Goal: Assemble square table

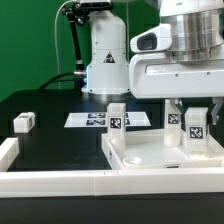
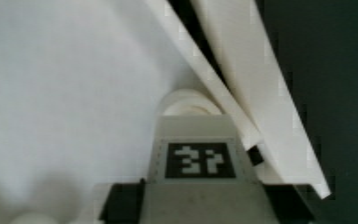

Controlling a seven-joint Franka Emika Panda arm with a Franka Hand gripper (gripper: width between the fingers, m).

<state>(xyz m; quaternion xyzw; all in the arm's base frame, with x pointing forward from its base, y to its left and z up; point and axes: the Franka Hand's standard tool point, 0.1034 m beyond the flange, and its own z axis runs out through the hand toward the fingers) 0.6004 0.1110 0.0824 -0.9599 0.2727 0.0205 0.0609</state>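
The square table's white slab [image 1: 150,163] lies at the exterior view's right, rim upward. One tagged leg [image 1: 118,119] stands upright at its far left corner, and a second leg [image 1: 172,119] stands further right. My gripper [image 1: 196,112] reaches down over the slab's far right part and is shut on a third tagged leg [image 1: 196,128], which stands upright on the slab. In the wrist view that leg [image 2: 201,140] runs between my dark fingers [image 2: 137,205], with my gripper [image 2: 208,208] around it and the slab's rim [image 2: 247,95] alongside. A loose leg [image 1: 24,122] lies on the black table at the left.
The marker board [image 1: 92,119] lies flat behind the slab. White border rails run along the table's front [image 1: 60,181] and left [image 1: 8,150]. The arm's white base [image 1: 105,55] stands at the back.
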